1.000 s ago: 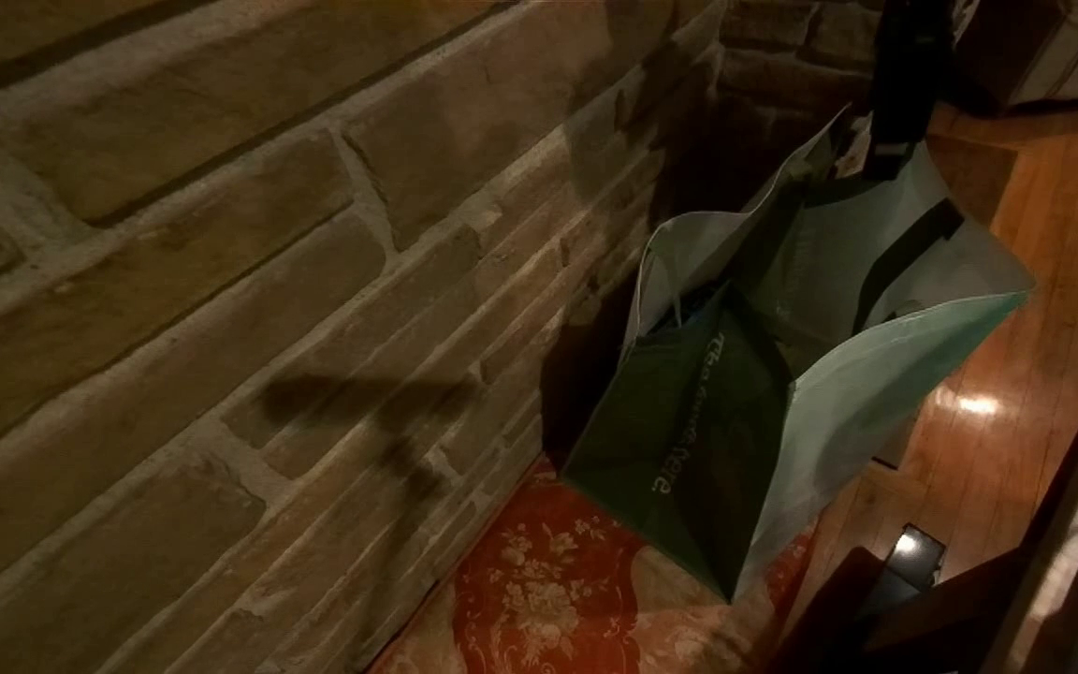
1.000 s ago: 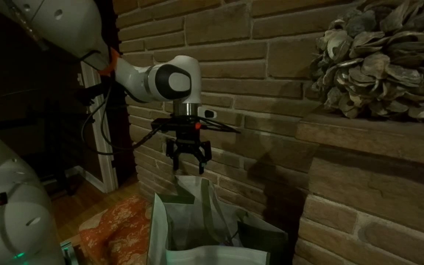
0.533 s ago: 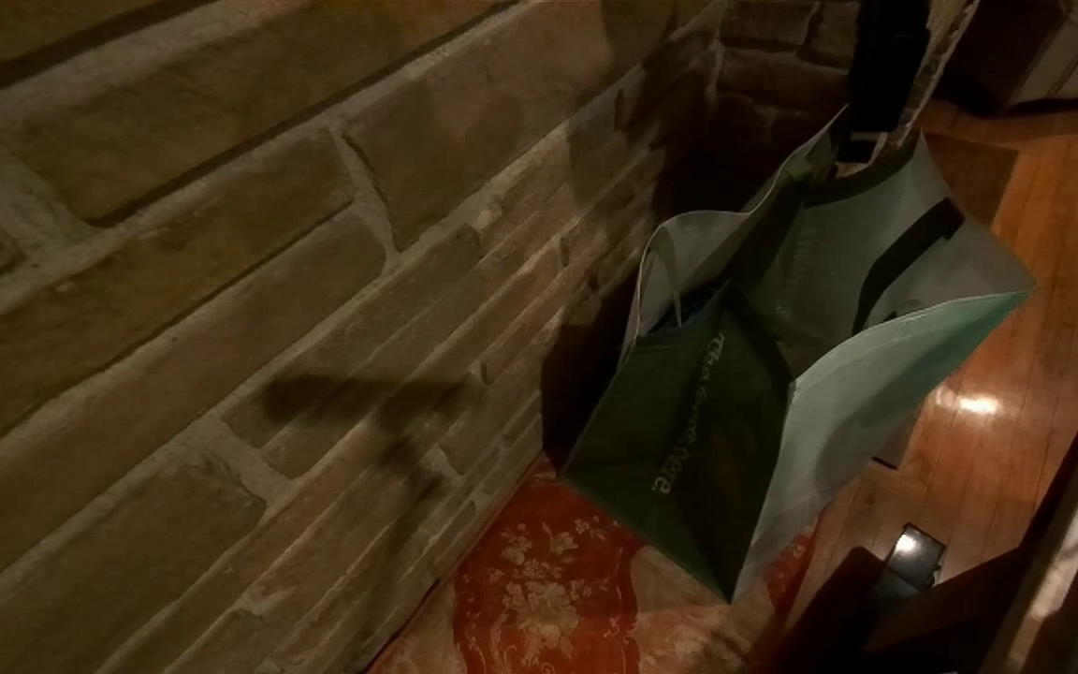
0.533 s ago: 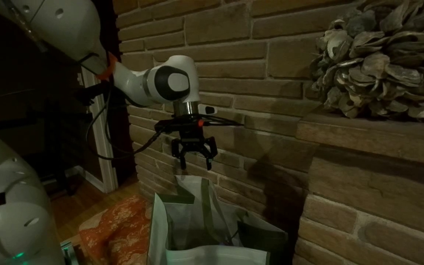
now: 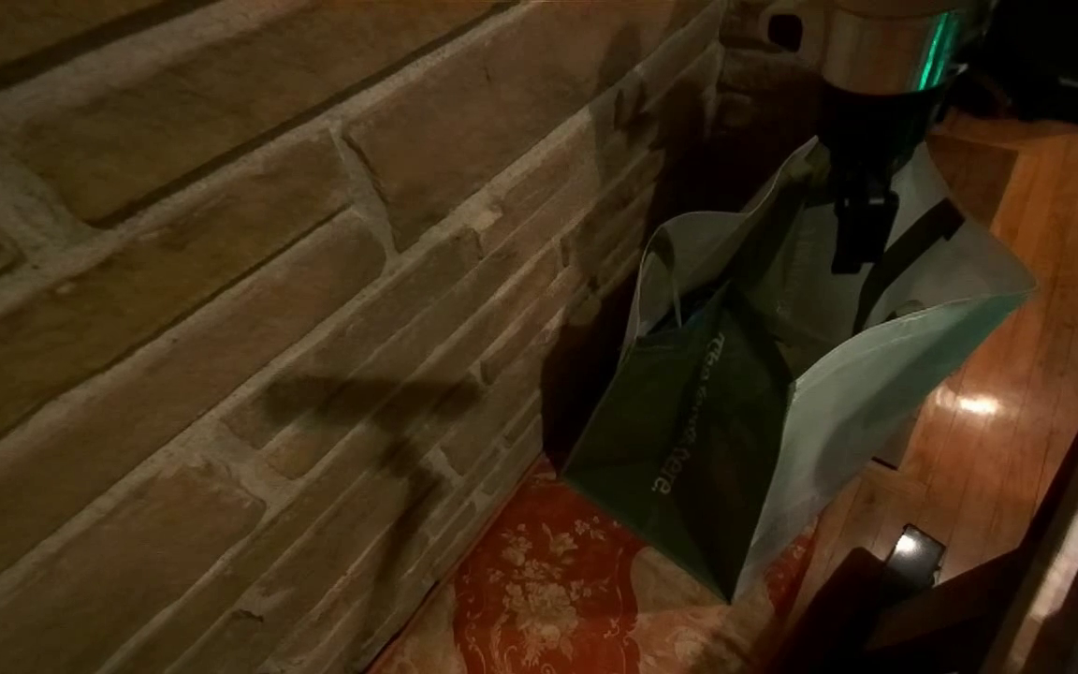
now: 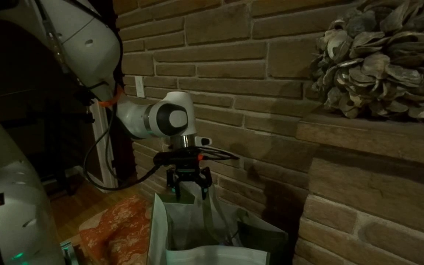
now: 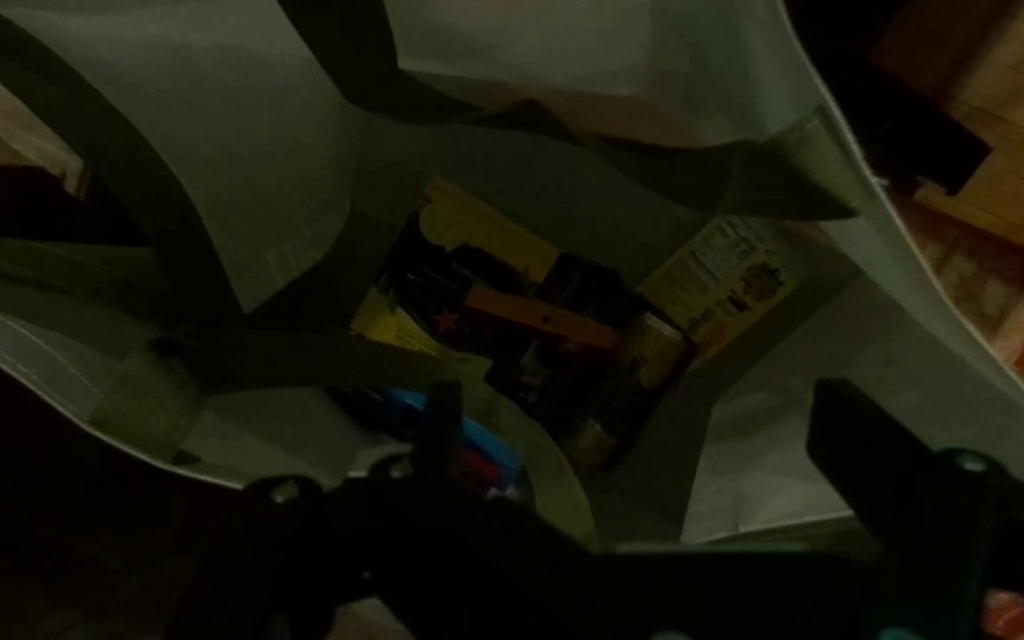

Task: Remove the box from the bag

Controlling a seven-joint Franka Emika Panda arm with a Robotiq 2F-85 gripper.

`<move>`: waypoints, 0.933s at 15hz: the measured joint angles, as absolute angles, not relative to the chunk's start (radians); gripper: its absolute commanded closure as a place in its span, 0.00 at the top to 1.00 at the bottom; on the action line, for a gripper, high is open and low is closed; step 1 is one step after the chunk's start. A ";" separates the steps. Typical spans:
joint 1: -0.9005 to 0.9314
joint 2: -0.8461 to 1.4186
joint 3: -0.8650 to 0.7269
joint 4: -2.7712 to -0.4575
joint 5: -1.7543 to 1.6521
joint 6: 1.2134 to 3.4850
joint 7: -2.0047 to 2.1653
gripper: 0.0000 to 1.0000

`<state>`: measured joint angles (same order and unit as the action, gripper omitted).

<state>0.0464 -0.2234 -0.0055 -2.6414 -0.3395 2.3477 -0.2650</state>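
Gripper [image 6: 191,194] points down at the mouth of the bag [image 5: 824,421], fingers apart, nothing between, presumably spread to straddle the box [image 7: 492,449]. Box, likely the blue item, is inside near one side, partly hidden by the gripper.

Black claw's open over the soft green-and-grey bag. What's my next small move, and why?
Before lowering, I'd probably ease the open claw toward the wrist view's left: what looks like the bright blue box lies off-centre there, partly hidden behind one finger, and a dull green fabric handle that could snag curves close by in that view.
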 measured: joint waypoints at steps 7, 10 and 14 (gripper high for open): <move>-0.030 -0.035 -0.040 -2.669 -0.521 2.670 -0.358 1.00; -0.040 0.052 -0.047 -2.662 -0.543 2.740 -0.387 1.00; -0.038 0.151 -0.044 -2.630 -0.503 2.759 -0.387 1.00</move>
<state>-0.0380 0.1511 -0.0445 -2.6298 -0.5027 2.7590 -0.3872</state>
